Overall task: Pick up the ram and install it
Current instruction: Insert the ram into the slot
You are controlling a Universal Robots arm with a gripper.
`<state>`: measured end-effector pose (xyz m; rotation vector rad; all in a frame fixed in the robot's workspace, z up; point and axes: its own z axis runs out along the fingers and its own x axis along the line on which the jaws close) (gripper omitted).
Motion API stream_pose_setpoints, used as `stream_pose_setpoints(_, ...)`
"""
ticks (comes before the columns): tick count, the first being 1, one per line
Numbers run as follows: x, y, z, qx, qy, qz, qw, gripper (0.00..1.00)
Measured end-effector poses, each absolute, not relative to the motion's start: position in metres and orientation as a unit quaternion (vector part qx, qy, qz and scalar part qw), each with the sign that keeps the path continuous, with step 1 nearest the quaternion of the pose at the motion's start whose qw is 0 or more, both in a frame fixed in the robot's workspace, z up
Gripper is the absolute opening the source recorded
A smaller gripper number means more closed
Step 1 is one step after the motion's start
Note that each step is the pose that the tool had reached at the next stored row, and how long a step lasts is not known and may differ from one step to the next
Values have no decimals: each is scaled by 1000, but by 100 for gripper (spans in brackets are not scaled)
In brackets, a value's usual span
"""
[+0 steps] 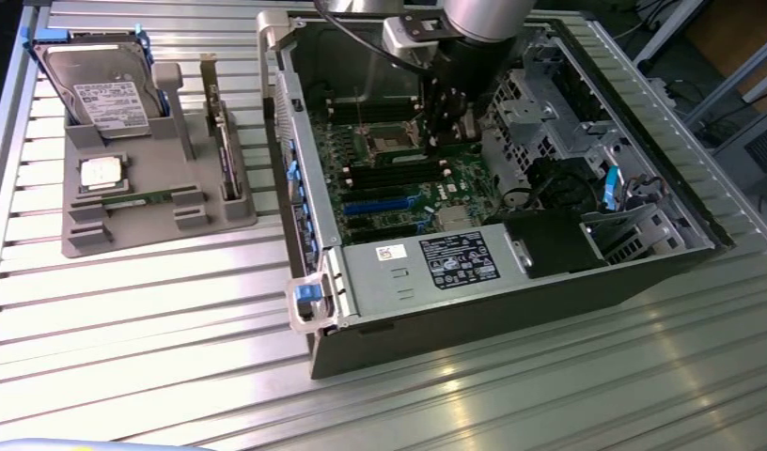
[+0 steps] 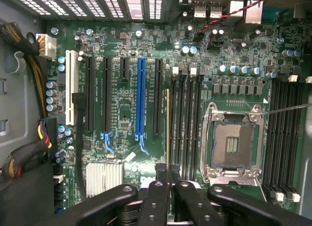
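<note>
We have the black pincer (image 2: 168,189) clamped on the thin green ram stick (image 2: 168,133), seen edge-on above the black memory slots (image 2: 184,123); installing appears underway, calling for exact alignment over one slot.

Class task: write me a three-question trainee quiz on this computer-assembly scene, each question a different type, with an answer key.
1. True or false: the tool is shut on the ram.
2. Multiple choice: the ram is held over A) the grey parts tray, B) the motherboard, C) the bare table.
3. Fill in: on the tray, the silver ____ stands at its far end.

Key: 1 true; 2 B; 3 hard drive.
</note>
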<state>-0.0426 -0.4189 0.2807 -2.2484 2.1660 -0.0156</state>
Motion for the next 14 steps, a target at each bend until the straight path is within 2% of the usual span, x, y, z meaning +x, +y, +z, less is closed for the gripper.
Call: stream_pose_setpoints(14,-53,-412,270,-709,705,-6,9,12)
